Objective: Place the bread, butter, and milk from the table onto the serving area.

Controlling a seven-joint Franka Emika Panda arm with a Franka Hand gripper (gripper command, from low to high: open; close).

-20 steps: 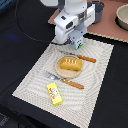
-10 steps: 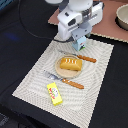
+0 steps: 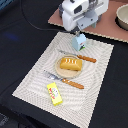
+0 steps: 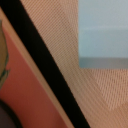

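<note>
My pincer (image 3: pixel 80 33) hangs right over the milk carton (image 3: pixel 78 42), which stands upright on the far part of the striped placemat (image 3: pixel 35 80), near the edge that meets the brown board (image 3: pixel 107 25). From the exterior view I cannot tell whether my fingers are apart or pressed onto the carton's gabled top; my own white body hides them. My wrist view does not settle it either: it shows only a pale blue face of the carton (image 4: pixel 102 32) filling one corner, the fine weave of the placemat (image 4: pixel 75 90) beneath it, a dark strip of the bench (image 4: pixel 40 55) and the reddish-brown board (image 4: pixel 20 95) beyond.

The bread (image 3: pixel 70 63), a golden ridged loaf, lies on the round tan plate (image 3: pixel 61 71) at the middle of the placemat. A knife with an orange handle (image 3: pixel 85 58) lies just beyond the plate, on the milk's side, and a fork with an orange handle (image 3: pixel 70 82) lies just on the near side of it.

The butter (image 3: pixel 54 93), a flat yellow packet with a red mark, lies on the near part of the placemat, well apart from the plate and the milk.

On the board, at the exterior view's right, the rim of a beige bowl (image 3: pixel 123 17) shows at the frame's edge
</note>
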